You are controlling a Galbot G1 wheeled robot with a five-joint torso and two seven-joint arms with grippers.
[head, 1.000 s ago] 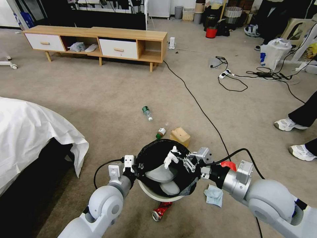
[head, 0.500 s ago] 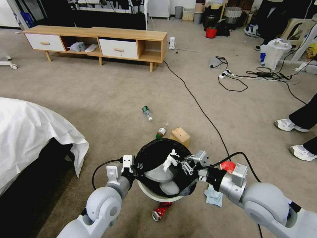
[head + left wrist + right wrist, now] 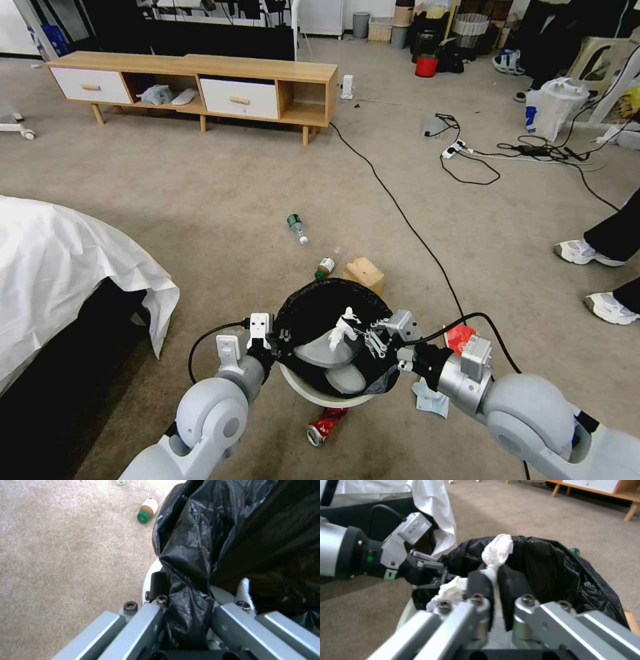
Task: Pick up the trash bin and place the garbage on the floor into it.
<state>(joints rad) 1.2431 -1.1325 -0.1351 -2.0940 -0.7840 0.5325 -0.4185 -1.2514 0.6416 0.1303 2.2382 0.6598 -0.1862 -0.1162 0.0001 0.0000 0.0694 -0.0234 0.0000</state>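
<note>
Low in the frame, slightly left of centre, the left gripper [image 3: 279, 338] keeps its jaws clamped on the rim of the trash bin [image 3: 313, 393], pinching the black liner against the white plastic wall and holding the bin above the floor [image 3: 200, 200]. Over the bin's mouth at lower centre, the right gripper [image 3: 357, 328] has its jaws narrowed on a white crumpled tissue [image 3: 498, 547], and over the last second that arm has moved down, so the tissue now hangs lower over the bin; it looks ready to be dropped in, though it is not yet released. Other garbage lies around the bin: a crushed red can [image 3: 325, 425] just below it, a pale blue tissue [image 3: 430, 397] and red snack packet [image 3: 459, 337] to the lower right, and a small green-capped bottle [image 3: 325, 267], tan box [image 3: 363, 275] and green-labelled clear bottle [image 3: 297, 228] above it at centre. No label or writing is legible.
</note>
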